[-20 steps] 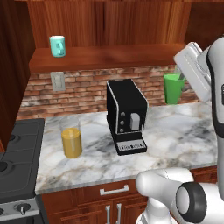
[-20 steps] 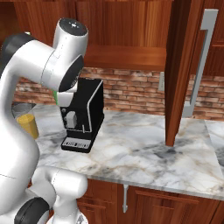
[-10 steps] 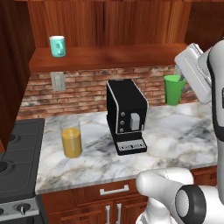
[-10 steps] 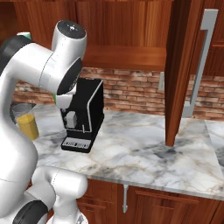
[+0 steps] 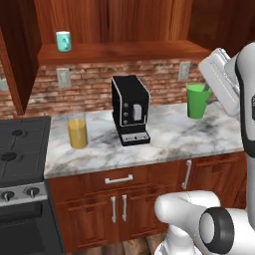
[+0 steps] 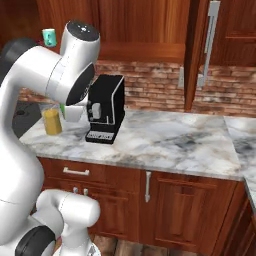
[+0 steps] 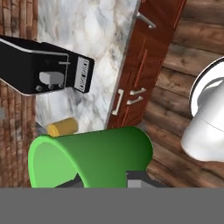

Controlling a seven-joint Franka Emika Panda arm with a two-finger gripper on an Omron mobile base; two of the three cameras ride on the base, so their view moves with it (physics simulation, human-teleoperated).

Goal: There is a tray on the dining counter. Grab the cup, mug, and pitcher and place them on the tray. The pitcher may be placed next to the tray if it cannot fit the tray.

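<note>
Green cup [image 5: 197,100] clamped in gripper [image 7: 103,183], apparently lifted clear of worktop [image 5: 169,134]. Pitcher [image 5: 77,133] left of coffee machine [image 5: 131,110]; mug [image 5: 63,41] on shelf [image 5: 124,51].

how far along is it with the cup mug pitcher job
Nothing looks placed yet. In hand: the end effector is closed on the green cup, held above the kitchen worktop. Left: the teal mug sits on the wooden shelf, and the pitcher stands beside the coffee machine.
</note>
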